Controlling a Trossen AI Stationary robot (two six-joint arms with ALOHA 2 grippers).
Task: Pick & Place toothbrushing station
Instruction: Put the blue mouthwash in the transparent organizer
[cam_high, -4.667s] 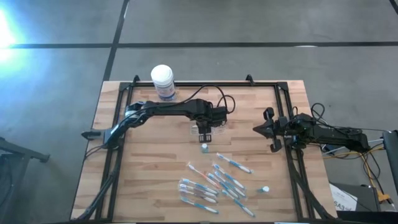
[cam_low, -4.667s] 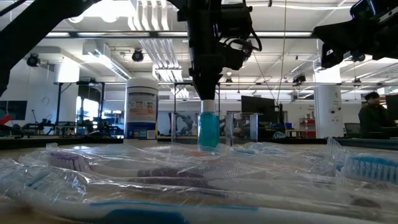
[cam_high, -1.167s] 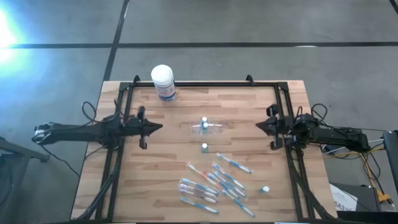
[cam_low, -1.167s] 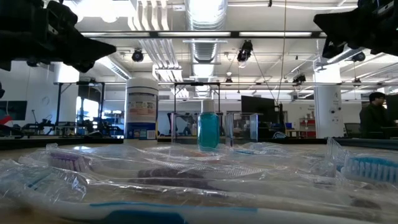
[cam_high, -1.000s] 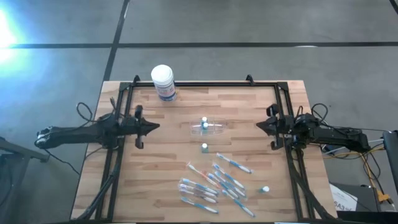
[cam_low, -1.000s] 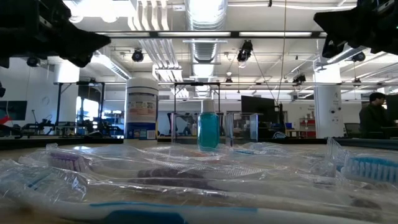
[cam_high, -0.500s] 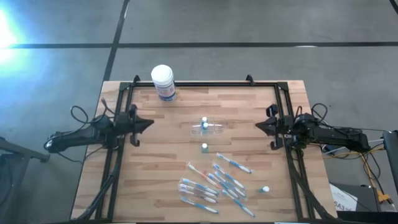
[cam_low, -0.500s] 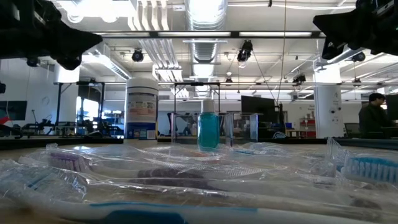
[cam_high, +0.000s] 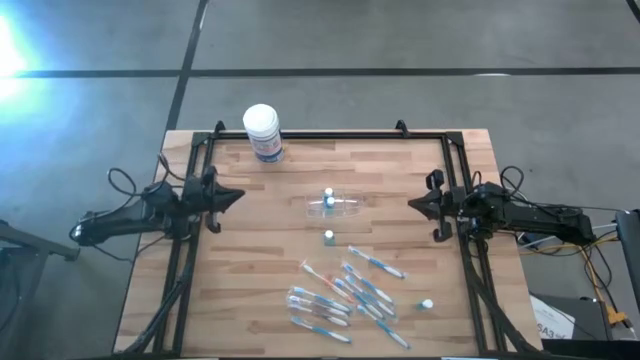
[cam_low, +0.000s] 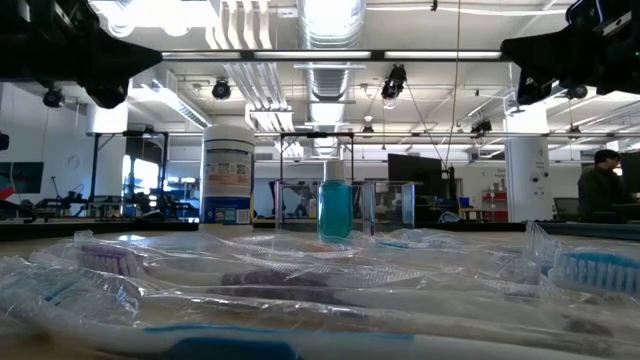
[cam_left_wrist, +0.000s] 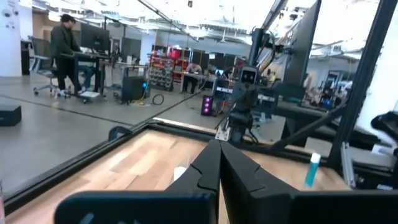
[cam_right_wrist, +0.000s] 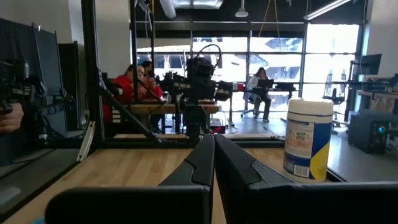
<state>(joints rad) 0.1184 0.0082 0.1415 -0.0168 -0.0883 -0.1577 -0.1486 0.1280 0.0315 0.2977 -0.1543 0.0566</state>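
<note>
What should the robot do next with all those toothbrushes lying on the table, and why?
Probably the left pincer, shut and empty at the table's left edge, should open and reach toward the toothbrushes. They lie loose on the wood, none in the clear cup, which stands upright. The right pincer waits shut at the right edge.
</note>
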